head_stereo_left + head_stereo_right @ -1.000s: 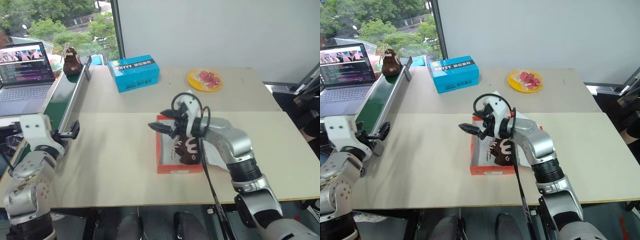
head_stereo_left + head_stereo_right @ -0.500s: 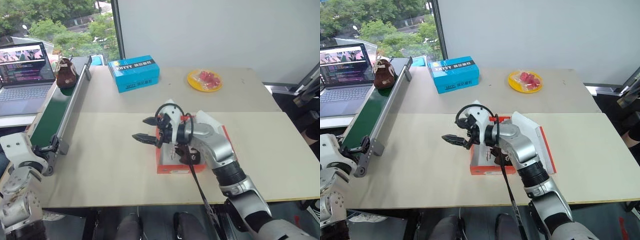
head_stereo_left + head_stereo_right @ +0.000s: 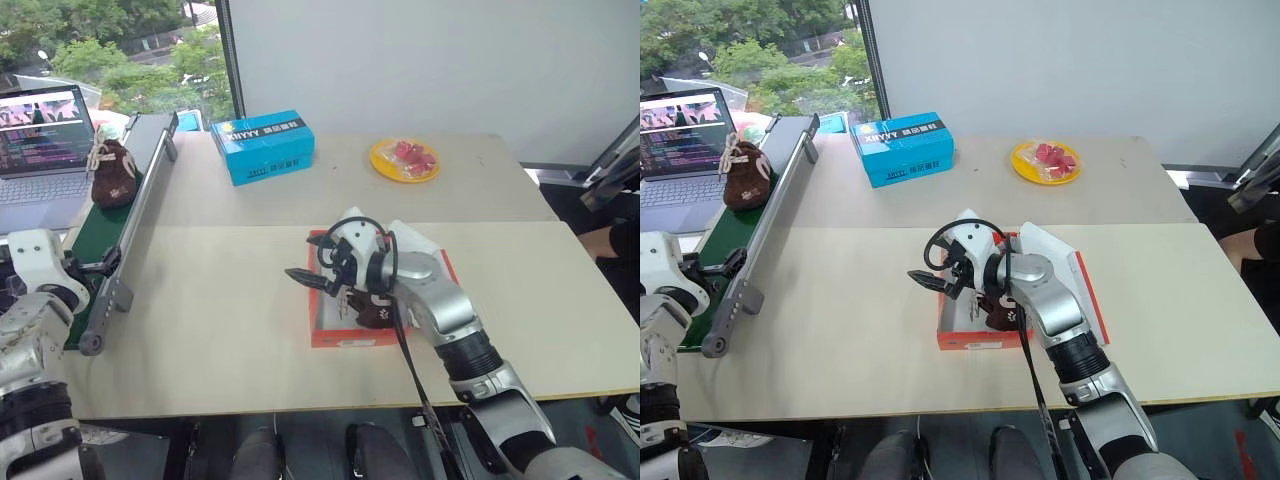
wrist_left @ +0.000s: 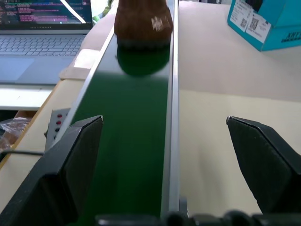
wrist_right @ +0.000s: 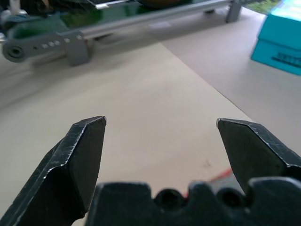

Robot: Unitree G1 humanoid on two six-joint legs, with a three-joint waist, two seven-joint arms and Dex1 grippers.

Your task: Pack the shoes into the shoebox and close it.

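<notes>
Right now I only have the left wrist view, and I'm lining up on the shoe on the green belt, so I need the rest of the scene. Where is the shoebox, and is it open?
Observer: The shoebox sits on the table, well to the right of the belt. Its lid is open.
Operator: Is the other shoe already in it?
Observer: Yes, one dark brown shoe lies inside the box.
Operator: Is the right arm in my way?
Observer: No. The right gripper hovers open above the box's left side, holds nothing and is far from the belt.
</notes>
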